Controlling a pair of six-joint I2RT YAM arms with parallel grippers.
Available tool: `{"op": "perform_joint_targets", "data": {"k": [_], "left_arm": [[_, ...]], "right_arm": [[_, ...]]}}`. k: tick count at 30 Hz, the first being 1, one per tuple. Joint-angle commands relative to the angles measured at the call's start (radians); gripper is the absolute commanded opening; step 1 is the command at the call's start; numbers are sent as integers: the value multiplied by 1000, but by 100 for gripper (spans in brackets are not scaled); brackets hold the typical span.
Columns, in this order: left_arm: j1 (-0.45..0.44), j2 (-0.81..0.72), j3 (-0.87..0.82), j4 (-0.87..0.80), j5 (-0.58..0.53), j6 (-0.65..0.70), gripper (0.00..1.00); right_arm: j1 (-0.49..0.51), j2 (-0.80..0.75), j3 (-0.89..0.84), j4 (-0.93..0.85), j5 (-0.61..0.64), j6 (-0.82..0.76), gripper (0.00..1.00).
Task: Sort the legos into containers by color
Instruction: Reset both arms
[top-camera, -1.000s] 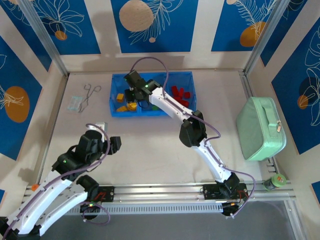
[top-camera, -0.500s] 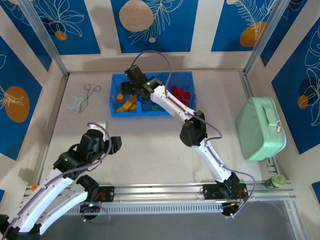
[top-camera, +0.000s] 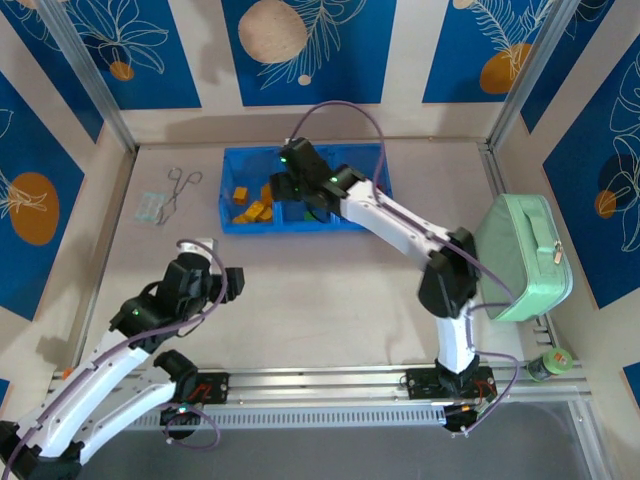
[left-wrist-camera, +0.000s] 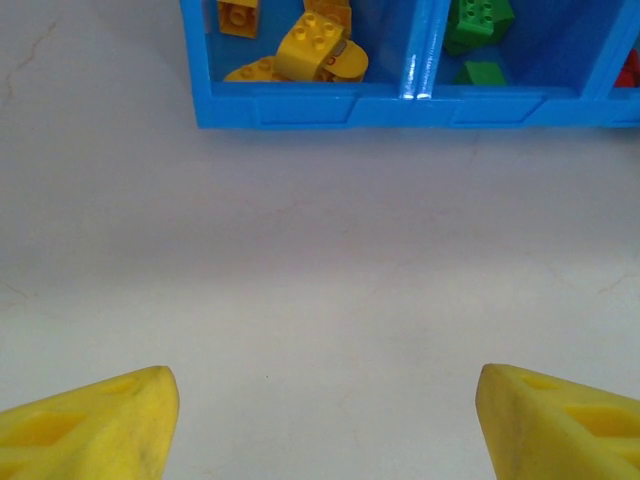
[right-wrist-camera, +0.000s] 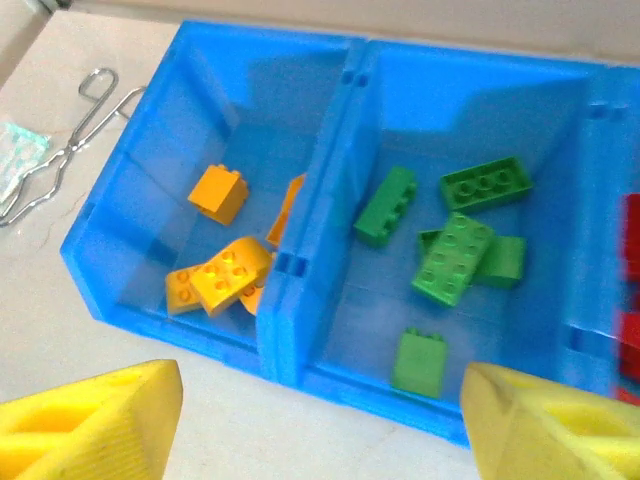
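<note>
Blue plastic tray (top-camera: 250, 226) stands at the far side of the table (top-camera: 300, 290), at about 12 o'clock from the arm bases in the overhead view. Its long axis runs from 9 to 3 o'clock, and its three compartments sit side by side with their open tops facing up.

As far as I can see, the sorting looks finished or very near to it. The yellow bricks (right-wrist-camera: 225, 275) lie in the 9 o'clock compartment and the green bricks (right-wrist-camera: 455, 258) in the middle one. A few red bricks (right-wrist-camera: 630, 340) show at the edge of the 3 o'clock one. I find no loose brick on the bare table around the tray, though the right arm hides part of the tray from above.

The bricks lie in no common direction. In the right wrist view one long green brick points roughly from 8 to 2 o'clock, and another from 7 to 1 o'clock.

The right gripper (right-wrist-camera: 320, 410) hangs over the near wall of the tray, its fingers spread wide and holding nothing. The left gripper (left-wrist-camera: 320, 420) waits well back from the tray at about 7 o'clock of it, also spread and empty.

A mint-green case (top-camera: 522, 255) rests at 3 o'clock, and a scissor-shaped metal tool (top-camera: 180, 186) lies at 9 o'clock of the tray.
</note>
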Motion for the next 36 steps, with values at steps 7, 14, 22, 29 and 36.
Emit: {"op": "perform_joint_targets", "data": {"k": [7,14,22,29,36], "left_arm": [[-2,56,8,140,-167,102,82],[-2,116,6,187,-306,184,84],[-2,114,-72,257,-507,239,84],[-2,34,-224,434,-616,334,85],[-2,12,-292,491,-692,334,86]], "right_arm": [[-1,-394,-483,155,229,-81,79],[-4,-729,-864,368,246,-164,80],[-82,-1059,-1216,439,295,-187,99],[-143,-1210,-1341,328,362,-110,99],[-187,-1319,-1379,330,347,-146,99]]}}
